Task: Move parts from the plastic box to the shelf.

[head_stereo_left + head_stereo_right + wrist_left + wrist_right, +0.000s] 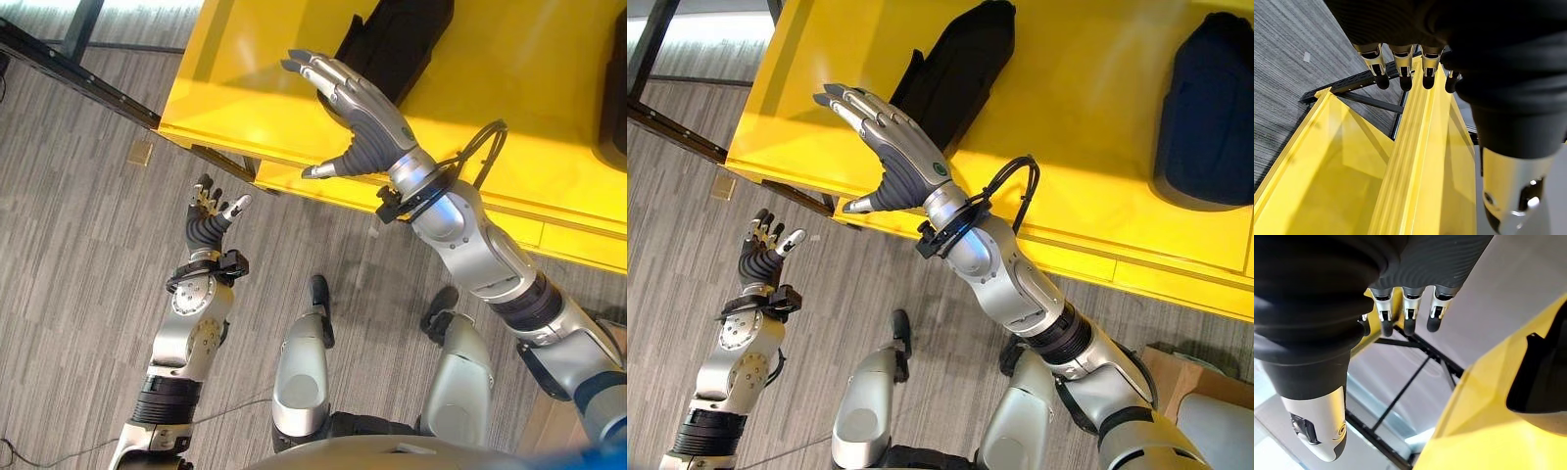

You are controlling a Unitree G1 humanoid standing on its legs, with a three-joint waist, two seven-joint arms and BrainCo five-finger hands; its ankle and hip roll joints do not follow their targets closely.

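While both arms are raised toward the yellow shelf [1097, 147], neither hand carries anything, which suggests this is a moment between placements rather than a carry. The right hand [892, 162] reaches over the front edge of the shelf with its fingers straight and spread and its thumb out to the side; it holds nothing, and its palm faces the nearer dark part [955, 78], which lies on the yellow surface beside the fingers, apart from them. That part rests flat and well in from the edge, probably so that it cannot slide off. A 2nd dark part [1205, 108] lies further along the same surface, well apart from the 1st, so the 2 do not crowd each other. The left hand [209, 213] hangs lower, over the grey floor [78, 245] in front of the shelf, fingers loosely extended and empty; its wrist view looks past the dark fingertips at the yellow shelf edges and a black frame rail [1359, 83] beneath them. It seems held clear so as not to obstruct the right arm. No plastic box is in sight, so how many parts remain to move cannot be judged; at least 2 already sit on the shelf. The open right hand so close to the nearer part reads as a release or a nudge, though which cannot be told.
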